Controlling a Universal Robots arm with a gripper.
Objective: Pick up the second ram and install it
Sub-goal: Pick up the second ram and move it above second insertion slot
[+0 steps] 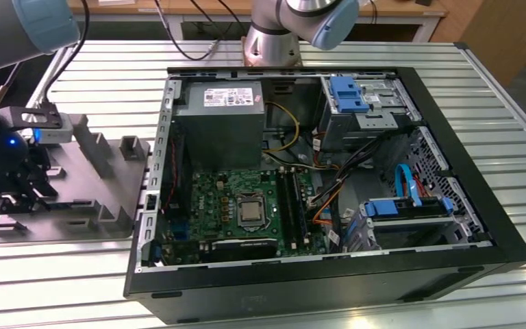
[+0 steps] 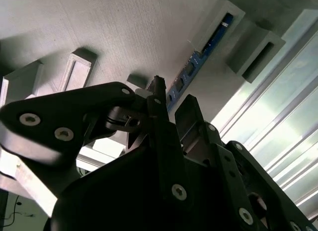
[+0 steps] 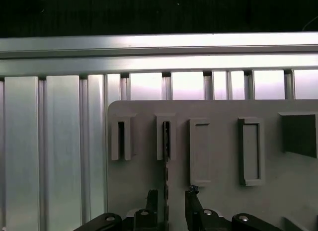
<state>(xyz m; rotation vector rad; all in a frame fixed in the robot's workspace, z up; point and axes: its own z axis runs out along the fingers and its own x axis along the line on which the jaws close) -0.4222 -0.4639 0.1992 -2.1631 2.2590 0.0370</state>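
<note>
The second ram (image 3: 166,166) stands on its edge in a slotted holder of the grey fixture plate (image 3: 223,201). In the second wrist view it is a bluish stick with dark chips (image 2: 201,54). My gripper (image 3: 171,197) is down over the near end of the stick, with one finger on each side and a small gap to each, so it is open around it. The second wrist view shows the same gripper (image 2: 171,99) straddling the stick's end. In the exterior view the gripper (image 1: 11,197) hangs over the plate at the exterior view's left, beside the open computer case (image 1: 427,274).
The fixture plate (image 1: 98,205) carries several raised holders (image 3: 251,151) beside the stick. Inside the case lie the green motherboard (image 1: 217,199) with its long black slots (image 1: 290,199), a power supply (image 1: 222,123), cables and blue drive brackets (image 1: 409,205). A ribbed metal table (image 1: 482,89) lies underneath.
</note>
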